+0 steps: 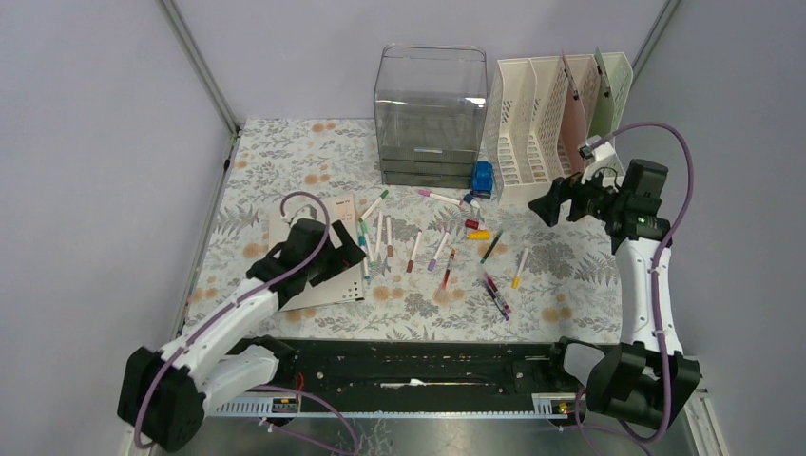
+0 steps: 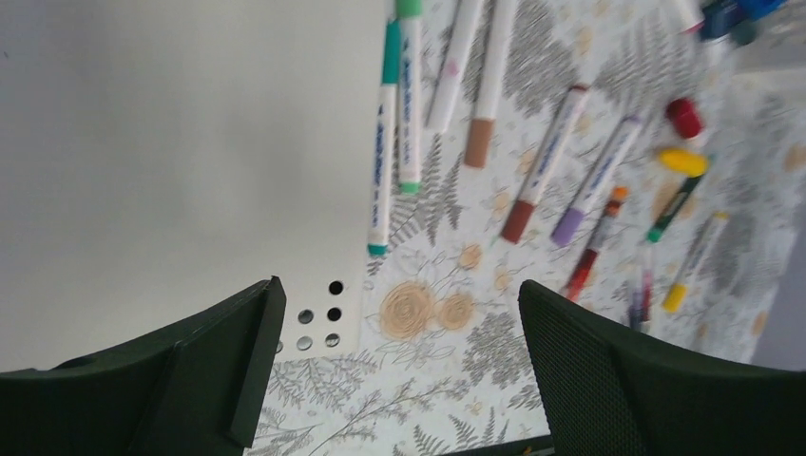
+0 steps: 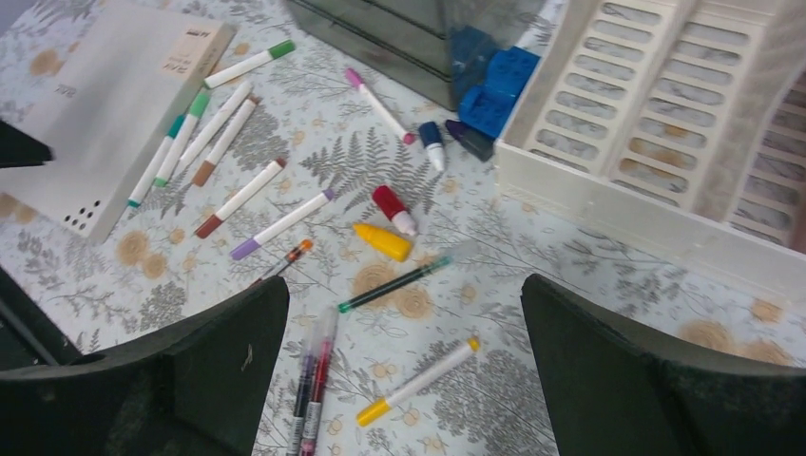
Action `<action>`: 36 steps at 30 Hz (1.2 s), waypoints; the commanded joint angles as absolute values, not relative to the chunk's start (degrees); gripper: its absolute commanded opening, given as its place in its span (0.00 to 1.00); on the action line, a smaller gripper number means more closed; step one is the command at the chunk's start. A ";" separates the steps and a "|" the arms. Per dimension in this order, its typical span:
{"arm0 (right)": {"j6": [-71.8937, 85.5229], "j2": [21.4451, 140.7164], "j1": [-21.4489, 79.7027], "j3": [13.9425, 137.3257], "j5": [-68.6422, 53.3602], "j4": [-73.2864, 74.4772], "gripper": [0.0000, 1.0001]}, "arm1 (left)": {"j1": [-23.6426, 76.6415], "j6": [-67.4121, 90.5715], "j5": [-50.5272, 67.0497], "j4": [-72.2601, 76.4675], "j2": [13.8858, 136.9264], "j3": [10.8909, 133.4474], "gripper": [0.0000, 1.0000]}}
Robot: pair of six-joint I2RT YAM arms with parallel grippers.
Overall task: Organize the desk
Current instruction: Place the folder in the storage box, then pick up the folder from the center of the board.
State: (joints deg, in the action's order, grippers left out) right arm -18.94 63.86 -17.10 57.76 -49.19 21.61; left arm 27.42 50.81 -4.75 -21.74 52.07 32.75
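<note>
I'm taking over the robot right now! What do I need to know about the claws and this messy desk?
Left claw: open, empty, hovering low over the edge of the white booklet.
Right claw: open, empty, raised above the right side of the desk, in front of the file holders.
Things: markers and pens lie scattered across the middle of the desk. A blue object sits at the back between the clear drawer box and the file holders.
Done: nothing looks sorted yet.
Left: gather the markers and pens, and tidy the booklet and the blue object.
</note>
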 commanded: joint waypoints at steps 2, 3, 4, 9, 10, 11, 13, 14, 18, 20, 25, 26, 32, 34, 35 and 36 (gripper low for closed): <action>-19.60 65.37 -11.60 56.89 -50.80 21.61 0.99 | 30.79 48.39 -4.25 -28.85 61.67 41.93 0.98; -23.20 65.96 -10.47 56.87 -55.98 29.89 1.00 | 32.95 47.65 -8.37 -30.96 63.73 44.20 0.98; -25.54 66.73 -9.52 56.80 -58.91 35.18 1.00 | 35.27 47.14 -11.33 -33.14 65.57 46.49 0.98; -19.09 69.97 -5.78 54.87 -61.80 29.85 1.00 | 44.04 49.06 -24.62 -44.55 77.23 56.71 0.98; -17.98 70.50 -5.31 54.50 -61.87 28.87 1.00 | 45.36 50.10 -27.06 -47.04 79.90 58.20 0.98; -17.13 70.98 -4.98 54.11 -61.81 27.84 1.00 | 46.70 51.66 -29.18 -49.10 83.08 59.73 0.98; -15.98 71.44 -4.84 53.46 -61.24 26.40 1.00 | 49.01 52.80 -32.37 -51.57 86.67 61.68 0.98; -15.92 71.45 -4.83 53.18 -60.41 26.09 1.00 | 49.95 53.13 -33.37 -52.04 87.86 62.21 0.98; -12.54 71.17 -4.83 51.67 -52.70 23.72 1.00 | 51.60 55.31 -35.27 -52.00 90.23 61.79 0.97; -10.43 70.77 -4.83 50.68 -49.58 21.74 1.00 | 51.68 56.33 -35.98 -51.89 90.72 61.03 0.97; -5.43 69.86 -4.83 47.80 -45.66 17.40 1.00 | 51.80 56.89 -36.11 -50.39 90.46 58.99 0.90; -4.90 69.65 -4.83 47.42 -45.78 16.96 1.00 | 51.77 56.80 -35.90 -49.85 90.16 58.32 0.88; -4.07 69.24 -4.83 46.38 -48.83 15.77 1.00 | 51.80 56.66 -36.08 -46.84 89.19 53.81 0.80; -3.84 69.13 -4.83 46.14 -49.25 15.59 1.00 | 51.83 56.57 -36.94 -45.99 89.55 53.05 0.77; -3.78 69.02 -4.83 46.00 -49.30 15.42 1.00 | 51.77 56.33 -37.25 -45.64 89.87 52.86 0.77; -3.77 68.85 -4.83 45.81 -49.45 15.30 1.00 | 51.81 56.05 -37.59 -45.30 90.31 52.76 0.77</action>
